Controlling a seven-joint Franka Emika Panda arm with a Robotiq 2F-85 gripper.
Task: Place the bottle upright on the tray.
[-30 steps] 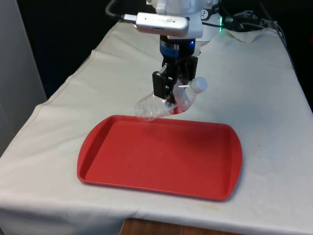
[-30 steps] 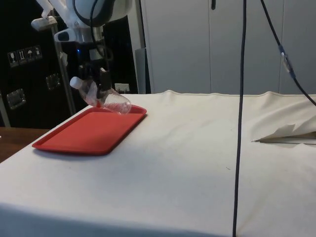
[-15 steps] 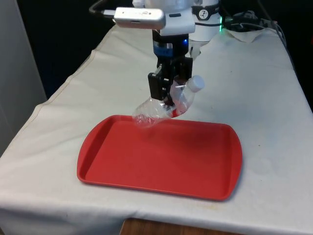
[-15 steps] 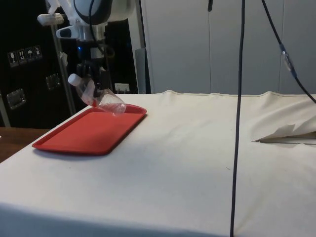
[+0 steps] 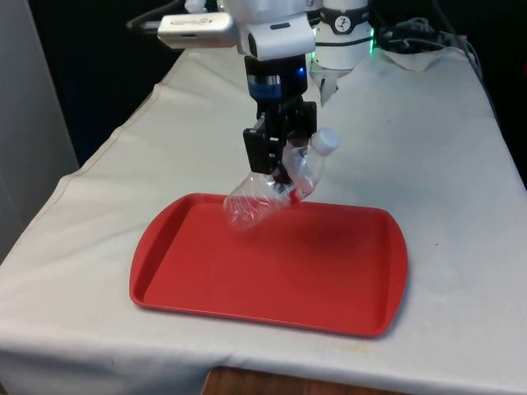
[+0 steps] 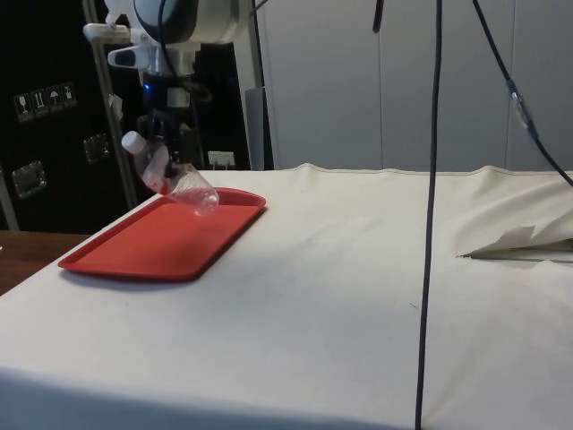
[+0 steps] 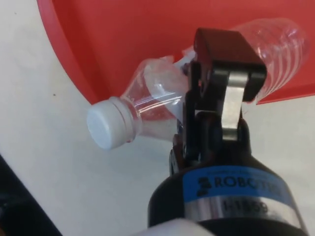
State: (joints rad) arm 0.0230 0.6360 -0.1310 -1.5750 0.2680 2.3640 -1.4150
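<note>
Printed in dark letters on a blue band round the gripper's point(image 7: 197, 105) body: "ROBO", then characters too cramped to read, with a smaller line beneath, equally unreadable. Nothing legible on the bottle point(image 7: 206, 83) itself; only a thin clear plastic wrap round its upper part and a trace of red near the fingers. Clamped tight across the bottle's middle, one black finger point(image 7: 224, 73) lying over the clear wall, the plastic crumpled under the grip. Held in the air, tilted, white cap point(image 7: 110, 129) up toward two o'clock in the front view and ribbed base down toward eight o'clock. Base hanging over the far edge of the red tray point(image 5: 329, 284), at about twelve o'clock of it, not touching the tray floor as far as can be told. In the front view, bottle point(image 5: 276, 185) below the black gripper point(image 5: 278, 160), cap point(image 5: 326, 140) just beside the fingers. In the side view, gripper point(image 6: 170, 152) above the tray's point(image 6: 134, 246) far corner, bottle point(image 6: 175, 179) slanting with its cap at ten o'clock and its base at four o'clock. White cloth point(image 5: 461, 206) under everything, wrinkled slightly at the edges. Two dark cables point(image 6: 434, 206) hanging down across the side view in front of the table, well apart from the tray. A fold point(image 6: 519, 242) in the cloth at three o'clock in that view. Pale cabinet doors point(image 6: 358, 81) behind.
</note>
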